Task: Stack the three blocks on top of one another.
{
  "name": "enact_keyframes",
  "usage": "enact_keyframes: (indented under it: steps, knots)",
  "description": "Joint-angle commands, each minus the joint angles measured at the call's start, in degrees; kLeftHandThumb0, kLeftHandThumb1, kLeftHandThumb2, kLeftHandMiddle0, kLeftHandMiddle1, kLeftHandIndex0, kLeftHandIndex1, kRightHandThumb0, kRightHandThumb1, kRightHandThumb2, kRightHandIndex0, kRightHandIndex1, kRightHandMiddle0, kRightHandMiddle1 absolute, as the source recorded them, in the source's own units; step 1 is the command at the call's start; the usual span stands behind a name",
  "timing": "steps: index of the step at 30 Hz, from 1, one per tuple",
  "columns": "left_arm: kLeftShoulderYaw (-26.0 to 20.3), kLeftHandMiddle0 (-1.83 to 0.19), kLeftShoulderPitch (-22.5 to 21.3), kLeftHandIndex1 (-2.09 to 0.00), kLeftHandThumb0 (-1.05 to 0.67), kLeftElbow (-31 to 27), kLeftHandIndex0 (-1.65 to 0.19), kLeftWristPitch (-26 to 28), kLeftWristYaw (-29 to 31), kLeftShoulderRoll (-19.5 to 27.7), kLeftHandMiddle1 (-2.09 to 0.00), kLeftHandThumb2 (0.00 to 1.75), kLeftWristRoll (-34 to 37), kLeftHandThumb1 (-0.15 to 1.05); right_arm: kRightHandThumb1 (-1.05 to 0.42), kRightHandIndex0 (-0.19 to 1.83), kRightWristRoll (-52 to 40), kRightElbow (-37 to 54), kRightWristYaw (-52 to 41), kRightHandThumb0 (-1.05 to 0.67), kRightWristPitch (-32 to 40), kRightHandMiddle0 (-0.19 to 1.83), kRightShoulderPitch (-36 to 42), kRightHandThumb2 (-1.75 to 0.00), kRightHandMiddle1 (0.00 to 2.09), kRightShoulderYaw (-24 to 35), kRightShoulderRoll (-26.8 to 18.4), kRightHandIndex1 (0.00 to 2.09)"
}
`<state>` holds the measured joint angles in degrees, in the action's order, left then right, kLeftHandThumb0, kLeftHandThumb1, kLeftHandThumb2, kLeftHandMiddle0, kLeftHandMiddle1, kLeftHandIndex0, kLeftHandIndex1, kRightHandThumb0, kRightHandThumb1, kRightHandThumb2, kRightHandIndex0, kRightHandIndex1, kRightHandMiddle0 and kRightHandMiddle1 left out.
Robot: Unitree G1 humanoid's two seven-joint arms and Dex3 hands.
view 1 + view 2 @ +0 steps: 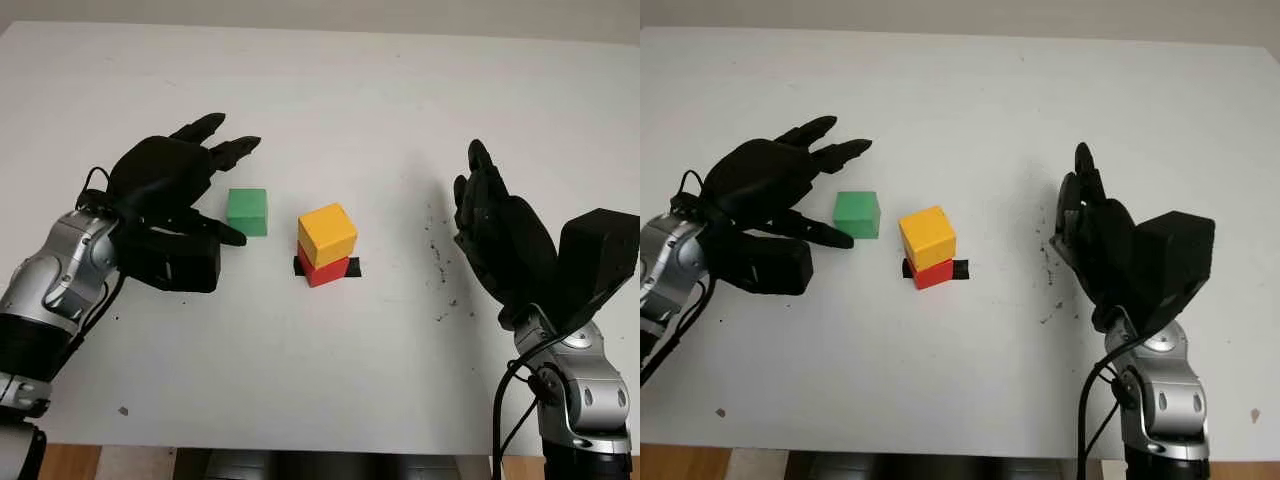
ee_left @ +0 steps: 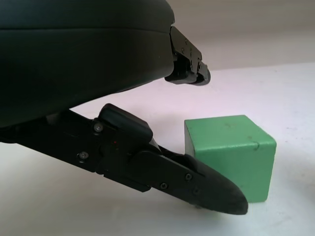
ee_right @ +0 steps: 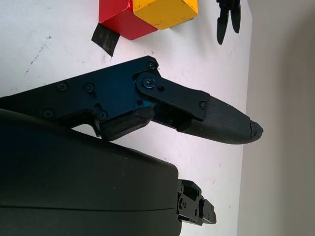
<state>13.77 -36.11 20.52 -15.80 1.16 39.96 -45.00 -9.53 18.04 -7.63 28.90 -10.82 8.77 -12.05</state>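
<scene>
A yellow block sits on top of a red block at the table's middle, over a strip of black tape. Just to their left a green block stands alone on the table. My left hand is open right beside the green block, its thumb reaching along the block's near side and its fingers above the far side, not touching it. In the left wrist view the green block lies just beyond the thumb. My right hand is open, upright, well to the right of the stack.
The white table stretches wide around the blocks. Dark specks dot the surface between the stack and my right hand. The table's front edge runs close to both forearms.
</scene>
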Motion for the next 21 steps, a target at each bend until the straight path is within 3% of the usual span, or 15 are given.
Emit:
enact_keyframes:
  steps: [1,8,9,11,13,21]
  knots:
    - [0.89,-0.07,0.16,-0.12,-0.84,1.11,-0.34,-0.29,-1.95,-0.35,-0.08,0.05,-1.08,0.96,-1.05,-0.19,-0.17,1.21,-0.1,-0.77,-0.13,-0.19,0.71,-0.81,0.0,0.29,-0.46,0.0]
    - [1.86,-0.15,-0.3,-0.22,-0.81,3.46,-0.46,-1.65,-5.41,-0.71,-0.1,0.06,-1.76,0.99,-1.05,-0.19,-0.1,1.53,-0.17,-0.77,-0.13,-0.19,0.89,-0.8,0.0,0.31,-0.57,0.0]
    - [1.9,-0.16,-0.31,-0.27,-0.81,3.72,-0.46,-1.88,-5.65,-0.78,-0.1,0.06,-1.67,0.99,-1.05,-0.19,-0.06,1.55,-0.16,-0.76,-0.13,-0.19,0.9,-0.8,0.0,0.28,-0.59,0.0]
    - [1.86,-0.2,-0.34,-0.61,-0.81,4.13,-0.33,-2.43,-6.12,-0.91,-0.08,0.05,-1.37,0.99,-1.05,-0.19,-0.08,1.5,-0.22,-0.76,-0.13,-0.19,0.86,-0.8,0.0,0.3,-0.63,0.0]
    - [1.74,-0.22,-0.37,-0.82,-0.8,4.31,-0.26,-2.73,-6.24,-1.0,-0.08,0.05,-1.02,0.99,-1.05,-0.19,0.0,1.49,-0.34,-0.76,-0.29,-0.19,0.86,-0.8,0.0,0.26,-0.78,0.0]
    - [1.5,-0.3,-0.45,-1.02,-0.79,5.18,-0.3,-4.55,-6.82,-1.04,-0.1,0.06,0.37,1.0,-1.05,-0.19,0.31,2.05,-0.37,-0.76,0.21,-0.19,0.8,-0.8,0.0,0.22,-1.09,0.0]
